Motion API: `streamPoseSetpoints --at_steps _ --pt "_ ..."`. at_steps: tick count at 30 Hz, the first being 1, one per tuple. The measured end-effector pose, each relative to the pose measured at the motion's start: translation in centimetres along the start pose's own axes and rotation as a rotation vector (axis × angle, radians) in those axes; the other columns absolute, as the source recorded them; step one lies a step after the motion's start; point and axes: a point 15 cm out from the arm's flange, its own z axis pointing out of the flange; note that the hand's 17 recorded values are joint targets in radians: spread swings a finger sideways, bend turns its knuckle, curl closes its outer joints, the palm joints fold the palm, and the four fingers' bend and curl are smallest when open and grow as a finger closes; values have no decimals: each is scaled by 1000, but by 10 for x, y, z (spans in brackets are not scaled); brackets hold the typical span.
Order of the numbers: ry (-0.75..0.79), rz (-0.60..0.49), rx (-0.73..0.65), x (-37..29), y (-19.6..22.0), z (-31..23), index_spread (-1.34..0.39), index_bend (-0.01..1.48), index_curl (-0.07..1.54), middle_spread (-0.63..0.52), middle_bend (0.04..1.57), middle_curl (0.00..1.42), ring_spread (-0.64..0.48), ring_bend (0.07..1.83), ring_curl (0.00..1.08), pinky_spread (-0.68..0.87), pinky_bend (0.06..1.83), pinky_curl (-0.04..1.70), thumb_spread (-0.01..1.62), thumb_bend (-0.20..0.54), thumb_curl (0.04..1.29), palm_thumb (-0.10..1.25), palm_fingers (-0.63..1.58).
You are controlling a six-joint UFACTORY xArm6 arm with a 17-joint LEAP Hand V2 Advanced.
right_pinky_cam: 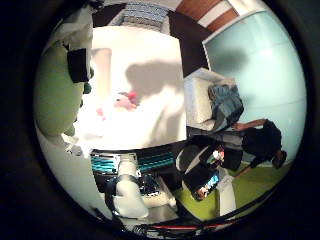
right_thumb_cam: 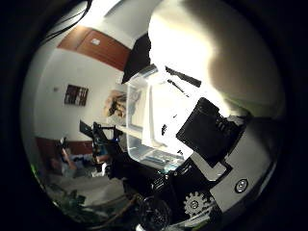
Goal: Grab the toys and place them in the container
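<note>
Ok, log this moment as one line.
hand: above table | toy: on table, not held | container: clear, near hand

You had one white-and-pink plush toy (right_pinky_cam: 121,102) on the tabletop (right_pinky_cam: 150,75), one green plush toy (right_pinky_cam: 52,95) close to the palm, one clear container (right_thumb_cam: 144,120), and one white armchair (right_pinky_cam: 202,100).

A: Toys? One small white plush toy with a pink-red top (right_pinky_cam: 122,101), lying on the white counter (right_pinky_cam: 150,50), well apart from the palm.

B: Container? Clear plastic rectangular container (right_thumb_cam: 144,120), open-topped, close to the palm. Contents cannot be made out.
</note>
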Motion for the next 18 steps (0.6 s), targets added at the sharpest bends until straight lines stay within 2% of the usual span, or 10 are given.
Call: streamPoseSetpoints --at_steps 7,13,18 --pt "-54 -123 -16 -88 -11 9 -244 1074 887 -162 1284 855 -278 1265 889 -218 1212 1040 1185 -11 570 1002 1049" --pt "-78 -129 44 -107 -34 15 -245 1066 890 -163 1275 861 -285 1246 910 -224 1190 1068 1186 -12 575 997 1056" --pt "-91 -125 77 -113 -46 25 -252 985 884 -170 1243 857 -283 1242 901 -248 1148 1051 1205 -28 555 877 1037"
